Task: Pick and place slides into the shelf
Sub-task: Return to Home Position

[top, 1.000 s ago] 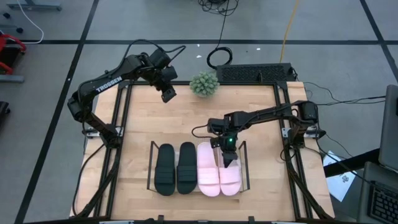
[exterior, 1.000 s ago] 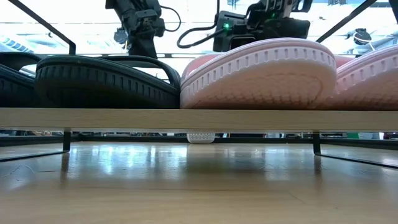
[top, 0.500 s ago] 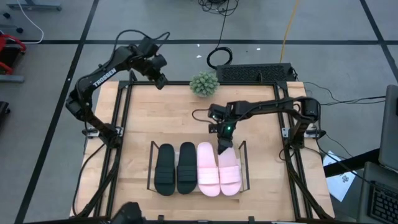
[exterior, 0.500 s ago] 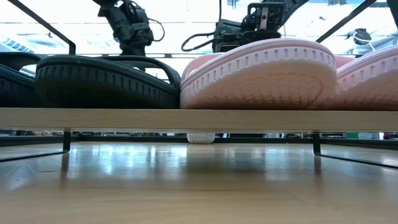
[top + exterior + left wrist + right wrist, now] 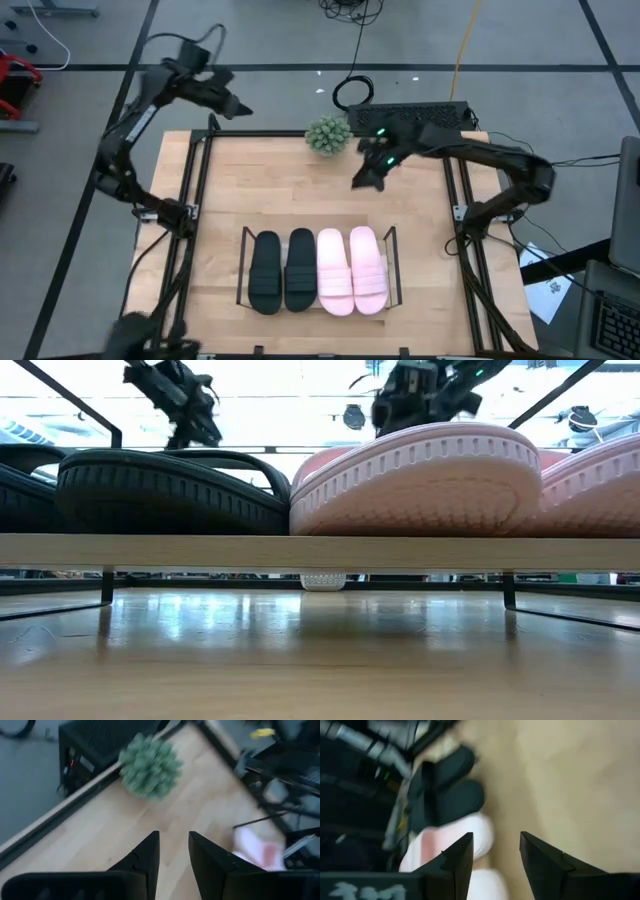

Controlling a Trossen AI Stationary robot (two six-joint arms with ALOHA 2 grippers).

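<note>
All four slides sit on the shelf at the near middle of the counter. They lie side by side and touching, toes toward the near edge. The two black slides take the left half and the two pink slides the right half. From counter height, a black sole and a pink sole rest flat on the shelf's board, pressed against each other.

Neither arm touches them. The right arm reaches in from the right side. The right jaws hang above bare wood, between the small green plant and the shelf, well apart from the pink pair. In the right wrist view they stand released, with a clear gap and nothing between them. Beyond them the black slides and a pink one show as smeared shapes.

The left arm is drawn up and back. The left jaws are raised by the far left corner of the counter, far from the shelf. They too are released and hold nothing. The left wrist view looks past them at the plant and a dark vented box at the counter's far edge. A pale pink blur farther off is probably one of the pink slides.
</note>
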